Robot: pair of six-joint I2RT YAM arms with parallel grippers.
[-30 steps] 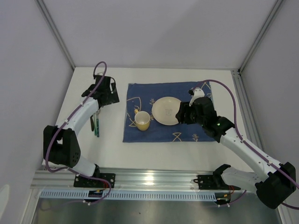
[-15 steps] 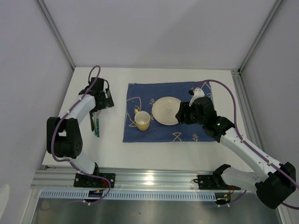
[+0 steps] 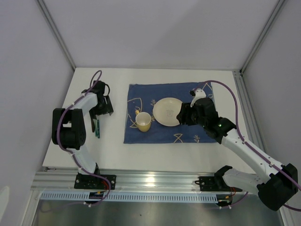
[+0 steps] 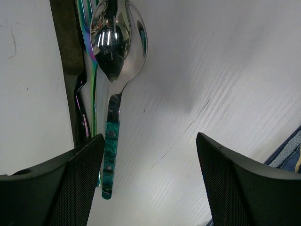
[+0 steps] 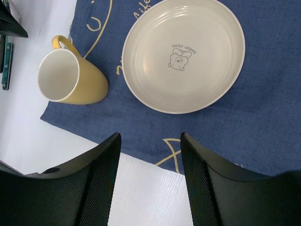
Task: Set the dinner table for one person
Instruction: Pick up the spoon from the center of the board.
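Note:
The white dinner table carries a dark blue cloth with a cream plate and a yellow mug on it. Left of the cloth lies cutlery: a spoon with a green handle, and beside it an iridescent utensil. My left gripper hovers just over the cutlery, open and empty, with the spoon handle close to its left finger. My right gripper is open and empty above the cloth's near edge, by the plate and mug.
Silver frame rails run along the near edge and the right side. White walls close in the table on the left, far and right sides. Purple cables loop over both arms.
My left gripper has moved nearer and slightly left, down over the cutlery, and the left arm has folded up. The right arm, plate and mug have not moved.

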